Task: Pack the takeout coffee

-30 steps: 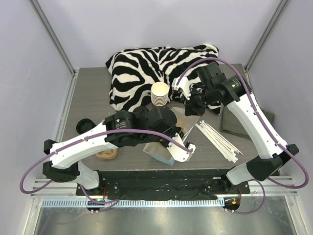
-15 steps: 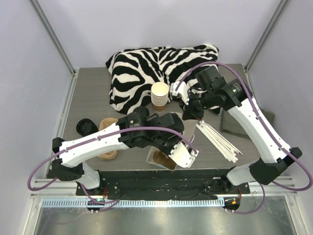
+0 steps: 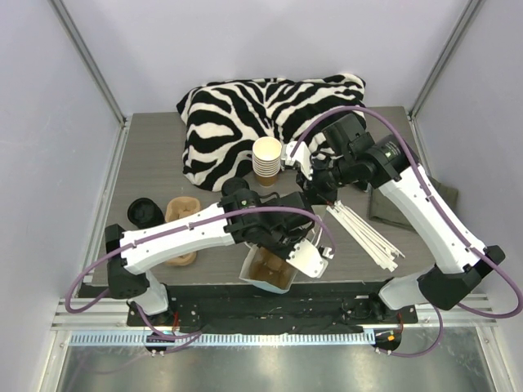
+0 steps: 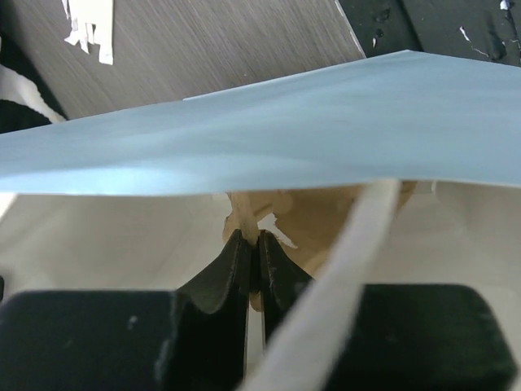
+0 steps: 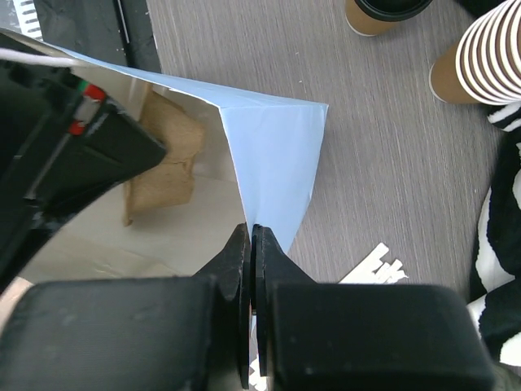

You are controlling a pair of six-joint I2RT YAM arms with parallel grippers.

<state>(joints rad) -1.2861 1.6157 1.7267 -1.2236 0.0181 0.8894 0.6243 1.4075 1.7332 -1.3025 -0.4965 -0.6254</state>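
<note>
takeout coffee (image 5: 383,10): one
stack of lidless cups (image 3: 266,158): one
paper bag (image 5: 277,155): one
zebra cloth (image 3: 237,110): one
bundle of white sticks (image 3: 365,233): one
dark cloth (image 3: 384,211): one

Grey table (image 3: 147,163) with zebra cloth (image 3: 237,114), cup stack (image 3: 266,159), white sticks (image 3: 368,233), takeout coffee (image 5: 387,10)

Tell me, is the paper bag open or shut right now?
Open. The bag gapes at its mouth, showing something brown inside, while the left hand reaches inside and the right hand pinches an edge.
</note>
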